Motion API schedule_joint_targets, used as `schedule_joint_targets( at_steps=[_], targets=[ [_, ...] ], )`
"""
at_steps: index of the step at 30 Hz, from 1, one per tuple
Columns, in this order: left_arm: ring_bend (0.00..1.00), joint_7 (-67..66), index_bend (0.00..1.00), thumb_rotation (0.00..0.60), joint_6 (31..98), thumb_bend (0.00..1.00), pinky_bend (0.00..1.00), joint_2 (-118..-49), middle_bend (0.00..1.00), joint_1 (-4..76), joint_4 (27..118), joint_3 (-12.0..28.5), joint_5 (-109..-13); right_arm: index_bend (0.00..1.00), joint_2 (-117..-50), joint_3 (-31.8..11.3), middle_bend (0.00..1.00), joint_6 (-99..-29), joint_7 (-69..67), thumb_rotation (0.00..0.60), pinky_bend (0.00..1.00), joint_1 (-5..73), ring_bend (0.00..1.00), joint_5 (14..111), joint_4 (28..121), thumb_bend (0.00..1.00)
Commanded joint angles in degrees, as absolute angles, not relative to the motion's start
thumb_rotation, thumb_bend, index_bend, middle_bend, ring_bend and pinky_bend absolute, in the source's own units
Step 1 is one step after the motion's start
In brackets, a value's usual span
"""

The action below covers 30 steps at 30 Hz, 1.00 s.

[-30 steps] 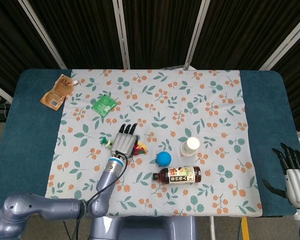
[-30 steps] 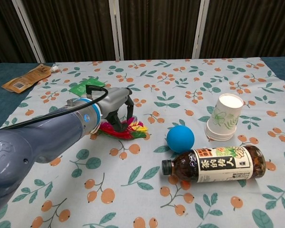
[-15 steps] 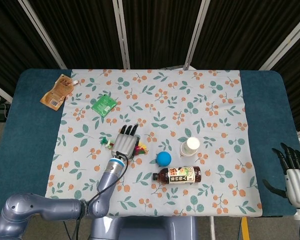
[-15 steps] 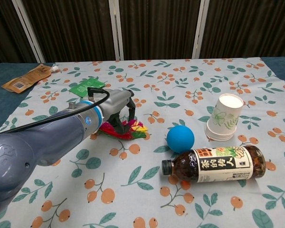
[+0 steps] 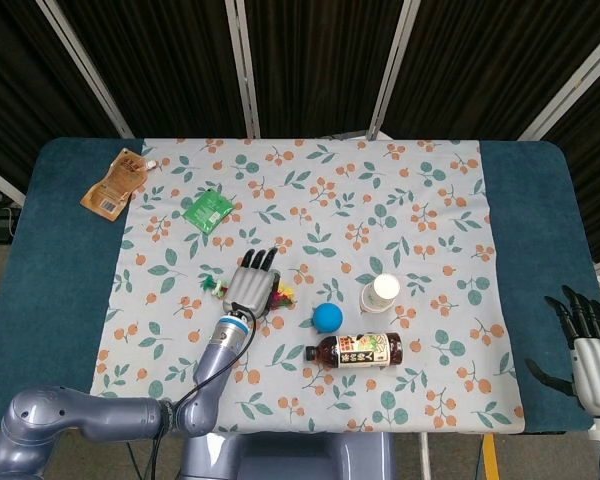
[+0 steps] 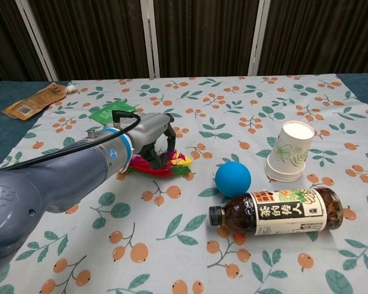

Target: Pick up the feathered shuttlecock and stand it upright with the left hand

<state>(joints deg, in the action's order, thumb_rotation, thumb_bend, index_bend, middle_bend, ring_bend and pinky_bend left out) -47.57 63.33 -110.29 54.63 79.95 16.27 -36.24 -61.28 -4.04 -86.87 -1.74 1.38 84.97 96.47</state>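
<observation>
Left hand (image 6: 152, 136) arches over the shuttlecock (image 6: 165, 165), fingers curled down around it; firm grip, I can't tell. Shuttlecock lies flat — lifting and standing remain.

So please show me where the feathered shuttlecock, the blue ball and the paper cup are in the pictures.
feathered shuttlecock (image 6: 172, 165), chest view, on the red and yellow feathers beside the left hand.
blue ball (image 6: 232, 179), chest view, on the middle of its front.
paper cup (image 6: 289, 153), chest view, on its printed side wall.
</observation>
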Motion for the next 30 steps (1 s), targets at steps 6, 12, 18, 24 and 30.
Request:
schedule_joint_targets(
  at_steps=[6, 12, 18, 24, 30],
  targets=[
    [0.0, -46.63, 0.55, 0.6, 64.72, 0.57, 0.0, -106.99, 0.0, 53.72, 84.2, 16.43, -37.89, 0.14, -61.25, -4.09, 0.0, -86.84, -1.8, 0.6, 0.0, 1.36, 0.0, 84.87, 96.46, 0.1],
    [0.0, -45.42, 0.55, 0.6, 66.57, 0.57, 0.0, -102.73, 0.0, 52.19, 89.6, 16.54, -39.54, 0.14, -61.28, -4.07, 0.0, -86.88, -1.66, 0.6, 0.0, 1.35, 0.0, 84.93, 96.44, 0.1],
    [0.0, -43.05, 0.55, 0.6, 69.0, 0.57, 0.0, -96.89, 0.0, 49.47, 97.17, 15.98, -42.24, 0.14, -61.34, -4.09, 0.0, -86.74, -1.51, 0.6, 0.0, 1.39, 0.0, 84.79, 96.48, 0.1],
    [0.0, -40.59, 0.56, 0.6, 71.62, 0.57, 0.0, -90.81, 0.0, 46.33, 104.52, 14.88, -45.51, 0.14, -61.37, -4.03, 0.0, -86.78, -1.27, 0.6, 0.0, 1.37, 0.0, 84.93, 96.49, 0.1],
    [0.0, -36.95, 0.56, 0.6, 73.0, 0.57, 0.0, -84.75, 0.0, 43.15, 110.36, 14.16, -47.83, 0.14, -61.56, -4.02, 0.0, -87.0, -0.52, 0.6, 0.0, 1.29, 0.0, 84.95, 96.56, 0.1]
  ],
)
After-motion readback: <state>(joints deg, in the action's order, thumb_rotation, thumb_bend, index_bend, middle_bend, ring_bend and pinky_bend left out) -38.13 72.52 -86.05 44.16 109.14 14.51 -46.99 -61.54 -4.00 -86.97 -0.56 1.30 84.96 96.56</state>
